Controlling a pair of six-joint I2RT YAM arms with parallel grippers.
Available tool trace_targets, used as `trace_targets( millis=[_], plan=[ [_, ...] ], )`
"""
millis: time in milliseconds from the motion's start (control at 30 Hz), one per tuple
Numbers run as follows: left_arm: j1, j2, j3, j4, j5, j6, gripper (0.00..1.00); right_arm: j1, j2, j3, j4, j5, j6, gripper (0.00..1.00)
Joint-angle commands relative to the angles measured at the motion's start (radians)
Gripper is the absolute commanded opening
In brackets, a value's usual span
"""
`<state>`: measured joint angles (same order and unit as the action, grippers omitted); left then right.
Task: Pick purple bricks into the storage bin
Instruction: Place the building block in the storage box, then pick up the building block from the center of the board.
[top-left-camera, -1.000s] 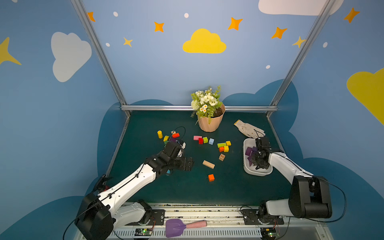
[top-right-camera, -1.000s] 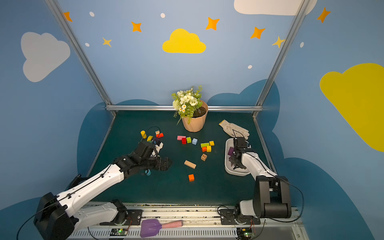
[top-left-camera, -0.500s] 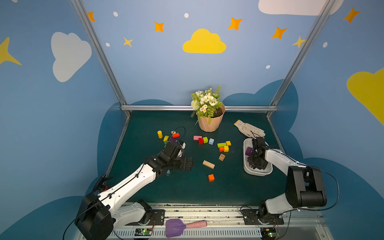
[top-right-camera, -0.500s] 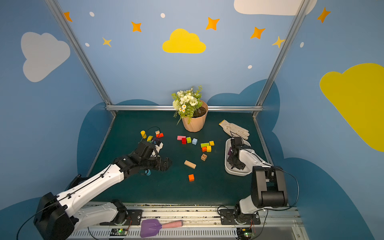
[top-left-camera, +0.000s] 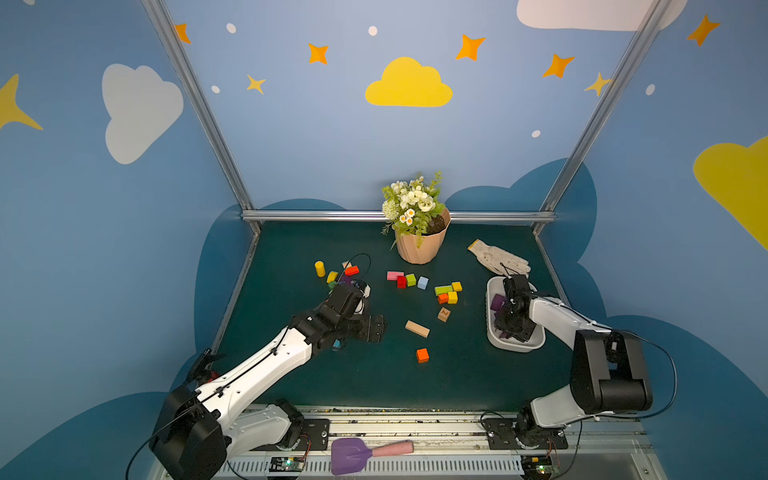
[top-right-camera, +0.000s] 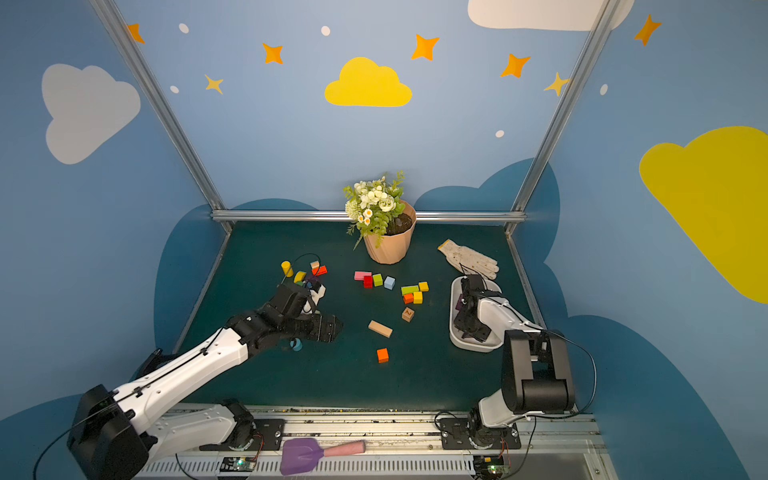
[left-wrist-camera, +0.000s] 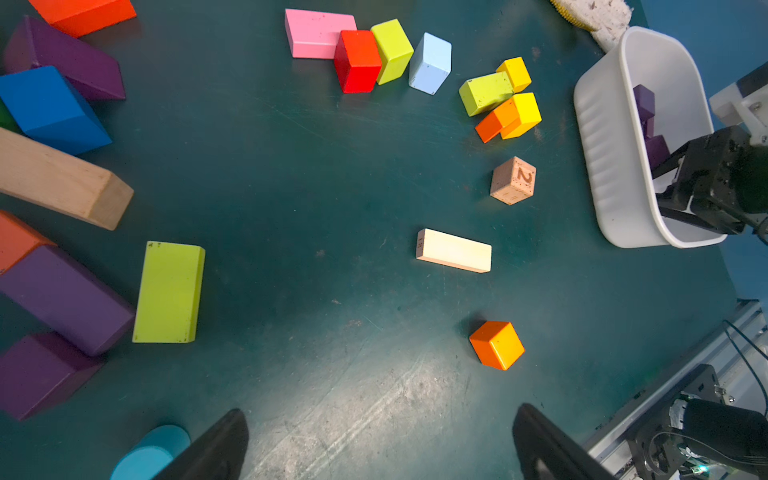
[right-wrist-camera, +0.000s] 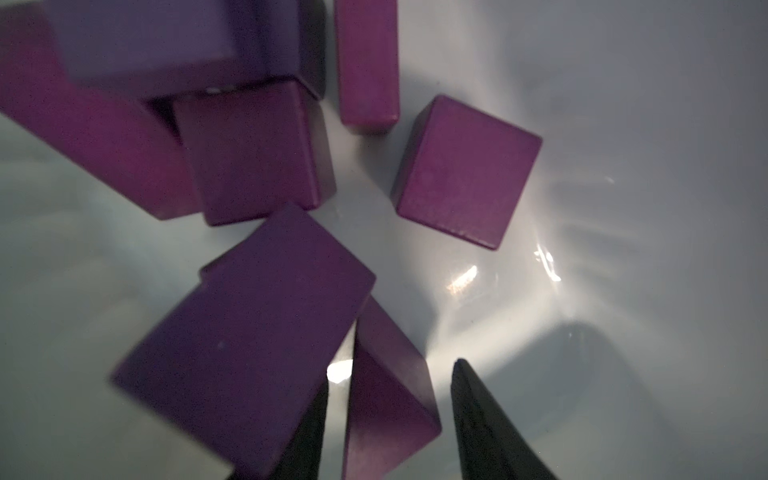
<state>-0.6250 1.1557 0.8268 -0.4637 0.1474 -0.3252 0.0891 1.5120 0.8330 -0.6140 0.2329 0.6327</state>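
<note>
The storage bin (top-left-camera: 491, 334) (top-right-camera: 454, 338) (left-wrist-camera: 602, 137) is a white tub at the table's right side. Several purple bricks lie in it, among them a cube (right-wrist-camera: 465, 174) and a big oblong (right-wrist-camera: 249, 332). My right gripper (right-wrist-camera: 390, 374) (top-left-camera: 510, 329) reaches down into the bin, open. A purple wedge (right-wrist-camera: 386, 399) stands between its fingers with a gap on each side. Three more purple bricks (left-wrist-camera: 70, 299) (left-wrist-camera: 66, 58) (left-wrist-camera: 33, 374) lie on the mat at the left. My left gripper (left-wrist-camera: 380, 409) (top-left-camera: 377, 328) hovers open beside them, holding nothing.
Coloured blocks are scattered mid-table: a pink oblong (top-left-camera: 395, 275), an orange cube (top-left-camera: 422, 355), a wooden oblong (top-left-camera: 417, 328) and a numbered cube (top-left-camera: 444, 314). A blue cylinder (left-wrist-camera: 149, 451) lies by the left fingers. Flowerpot (top-left-camera: 419, 247) and glove (top-left-camera: 496, 257) at the back; purple spade (top-left-camera: 349, 454) on the front rail.
The right arm has folded, its elbow swinging away from the front rail while the gripper stayed in the bin. Its jaws have parted from the purple wedge. The left arm has not moved.
</note>
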Motion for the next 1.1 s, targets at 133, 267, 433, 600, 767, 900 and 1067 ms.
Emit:
trace_targets(
  millis=[133, 267, 433, 600, 767, 900, 1067],
  plan=[
    [-0.004, -0.003, 0.034, -0.024, -0.023, 0.017, 1.0, 0.008, -0.068, 0.032, -0.061, 0.01, 0.003, 0.58],
    [0.0, 0.006, 0.034, -0.025, -0.04, 0.019, 1.0, 0.008, -0.123, 0.039, -0.089, 0.028, -0.014, 0.63],
    [-0.001, 0.02, 0.035, -0.031, -0.074, 0.022, 1.0, 0.012, -0.21, 0.041, -0.108, 0.044, -0.026, 0.71],
    [-0.002, 0.025, 0.039, -0.056, -0.144, 0.031, 1.0, 0.014, -0.279, 0.047, -0.097, 0.047, -0.062, 0.77],
    [-0.002, 0.002, 0.053, -0.114, -0.248, 0.04, 1.0, 0.021, -0.329, 0.067, -0.067, 0.019, -0.123, 0.82],
    [-0.001, -0.032, 0.069, -0.128, -0.335, 0.025, 1.0, 0.044, -0.366, 0.063, -0.025, -0.011, -0.168, 0.83],
    [-0.001, -0.058, 0.099, -0.137, -0.405, -0.019, 1.0, 0.081, -0.399, 0.04, 0.044, -0.031, -0.213, 0.83]
  ],
)
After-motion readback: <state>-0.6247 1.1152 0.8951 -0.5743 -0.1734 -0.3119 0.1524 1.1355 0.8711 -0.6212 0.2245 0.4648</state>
